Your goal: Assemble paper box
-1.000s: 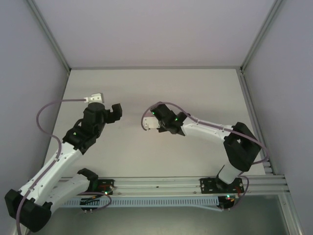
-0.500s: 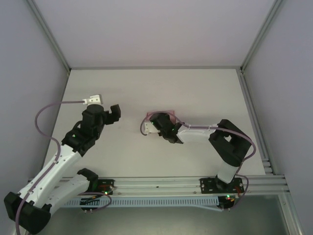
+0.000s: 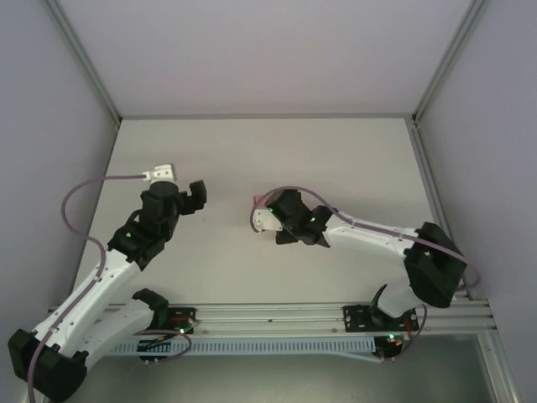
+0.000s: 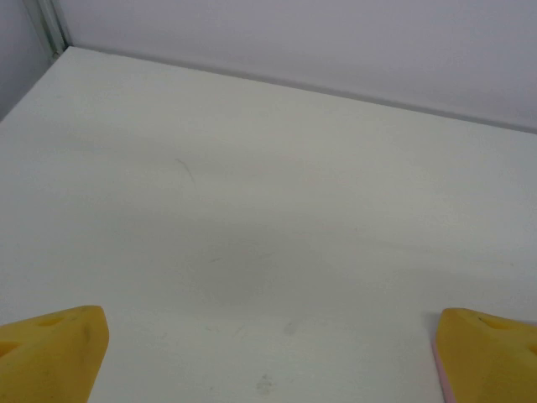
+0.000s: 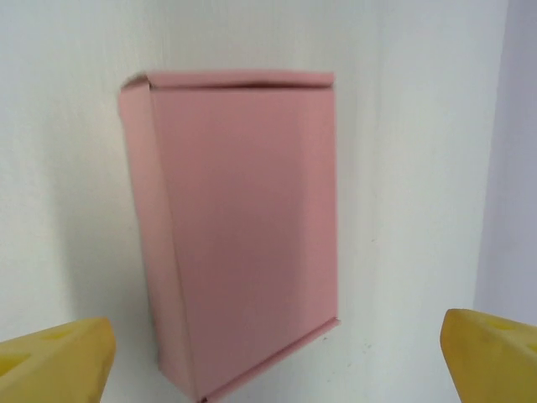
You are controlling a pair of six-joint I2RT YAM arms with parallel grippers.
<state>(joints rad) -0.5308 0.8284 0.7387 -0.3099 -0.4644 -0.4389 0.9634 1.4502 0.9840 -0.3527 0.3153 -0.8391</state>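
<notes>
Right gripper: the jaws are now spread wide, a change from the narrower setting of a second ago; nothing is gripped. The paper box is seen lying on the table, ahead of the yellow fingertips and apart from both. It is folded into a closed rectangular form, with one long edge seam slightly lifted. The release is read as the box being set down finished, or nearly so. Left gripper: the jaws are spread wide with nothing between them, above the table and well apart from the box.

This looks like my lab cell. Plain grey panels and slim aluminium posts enclose the flat white table.
</notes>
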